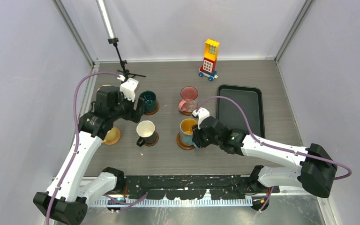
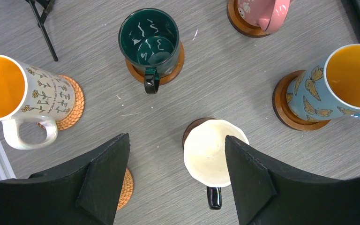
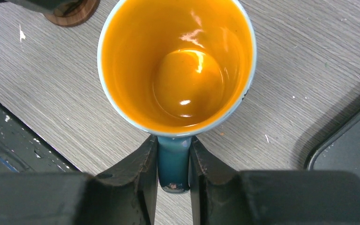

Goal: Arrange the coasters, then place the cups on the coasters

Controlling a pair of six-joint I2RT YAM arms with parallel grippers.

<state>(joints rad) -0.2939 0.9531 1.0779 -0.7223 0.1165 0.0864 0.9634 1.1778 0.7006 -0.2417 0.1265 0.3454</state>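
My right gripper (image 3: 173, 159) is shut on the handle of the blue cup (image 3: 178, 65), which stands upright on a wooden coaster (image 1: 183, 143) at centre right. My left gripper (image 2: 177, 140) hangs open and empty above the table. Below it, the cream cup (image 2: 211, 154) shows beside its right finger, standing on a dark coaster. The green cup (image 2: 150, 40), the pink cup (image 1: 188, 98) and the white cup with the orange inside (image 2: 9, 89) each stand on a coaster. One woven coaster (image 1: 112, 136) at the left holds a yellow cup.
A black rectangular tray (image 1: 240, 110) lies to the right of the cups. A yellow-red toy block tower (image 1: 210, 58) stands at the back. A thin black stand (image 1: 122, 61) rises at the back left. Walls close in three sides.
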